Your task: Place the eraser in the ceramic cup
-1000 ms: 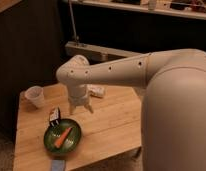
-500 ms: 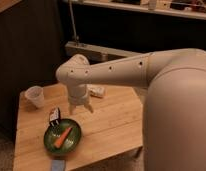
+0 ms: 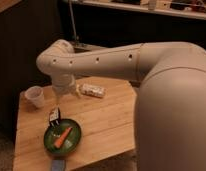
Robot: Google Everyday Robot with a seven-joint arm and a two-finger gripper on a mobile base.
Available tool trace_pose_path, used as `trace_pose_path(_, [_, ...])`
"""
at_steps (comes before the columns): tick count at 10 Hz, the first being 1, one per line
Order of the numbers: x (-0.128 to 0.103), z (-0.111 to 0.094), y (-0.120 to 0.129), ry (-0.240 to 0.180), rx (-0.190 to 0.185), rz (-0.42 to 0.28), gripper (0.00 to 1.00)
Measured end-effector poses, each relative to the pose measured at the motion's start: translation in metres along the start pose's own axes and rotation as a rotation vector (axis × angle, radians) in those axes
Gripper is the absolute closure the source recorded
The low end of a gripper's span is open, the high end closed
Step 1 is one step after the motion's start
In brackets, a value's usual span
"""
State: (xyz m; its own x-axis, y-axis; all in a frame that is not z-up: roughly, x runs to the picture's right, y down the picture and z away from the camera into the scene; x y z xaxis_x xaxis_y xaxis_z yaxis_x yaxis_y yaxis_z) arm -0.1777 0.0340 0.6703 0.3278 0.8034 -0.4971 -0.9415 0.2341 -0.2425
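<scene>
The eraser [image 3: 54,116], a small white and black block, is at the far rim of the green plate [image 3: 71,145], on the left half of the wooden table. The ceramic cup [image 3: 35,96], plain white and upright, stands near the table's back left corner, up and left of the eraser. My gripper [image 3: 57,106] hangs down from the pale arm's wrist [image 3: 63,85] directly over the eraser, right of the cup. It does not hold the eraser; whether it touches it cannot be told.
An orange carrot [image 3: 62,137] lies in the green plate. A long flat white packet [image 3: 92,90] lies at the back of the table [image 3: 106,125]. A flat blue-grey piece [image 3: 57,165] sits at the front edge. My arm's bulky body [image 3: 171,110] fills the right.
</scene>
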Motion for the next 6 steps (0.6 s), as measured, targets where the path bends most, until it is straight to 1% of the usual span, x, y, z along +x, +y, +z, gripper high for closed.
trace_pose_path(1, [-0.004,-0.001,0.015,-0.003,-0.015,-0.053,0.35])
trace_pose_path(2, [0.002,0.002,0.034,0.007,-0.029,-0.113,0.35])
trace_pose_path(3, [0.009,0.009,0.049,0.020,-0.035,-0.155,0.35])
trace_pose_path(4, [0.015,0.018,0.060,0.032,-0.041,-0.178,0.35])
trace_pose_path(6, [0.025,0.048,0.065,0.056,-0.039,-0.191,0.35])
